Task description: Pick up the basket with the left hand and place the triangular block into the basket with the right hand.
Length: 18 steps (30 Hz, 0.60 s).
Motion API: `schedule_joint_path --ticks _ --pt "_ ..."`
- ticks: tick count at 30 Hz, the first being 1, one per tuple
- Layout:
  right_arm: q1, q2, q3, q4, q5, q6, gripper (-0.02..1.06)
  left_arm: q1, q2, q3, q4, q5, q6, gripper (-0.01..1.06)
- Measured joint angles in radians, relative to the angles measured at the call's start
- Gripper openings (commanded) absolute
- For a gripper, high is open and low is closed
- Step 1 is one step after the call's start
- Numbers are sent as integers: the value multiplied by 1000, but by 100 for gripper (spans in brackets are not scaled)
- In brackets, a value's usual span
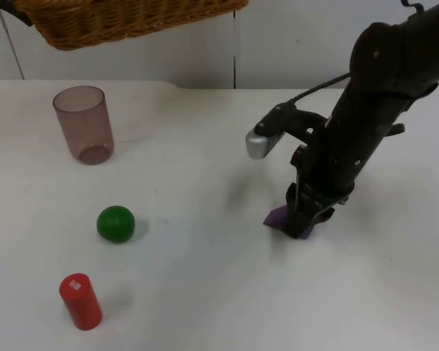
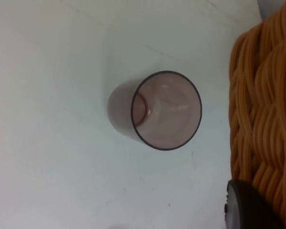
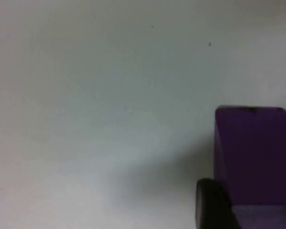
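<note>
left tool (image 2: 250, 210) is holding the woven wicker basket (image 1: 124, 18) aloft at far left, keeping it ready to receive | right tool (image 1: 305, 219) is closing around the purple triangular block (image 1: 278, 216) on the white tabletop (image 1: 205, 292), right of centre, for lifting
</note>
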Motion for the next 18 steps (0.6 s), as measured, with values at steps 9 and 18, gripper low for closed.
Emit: schedule_joint_path --ticks 9,18 --pt "0 -205 9 -58 62 169 0 -9 0 0 2 19 18 0" --pt "0 -511 9 -184 126 371 0 -17 0 0 2 20 30 0"
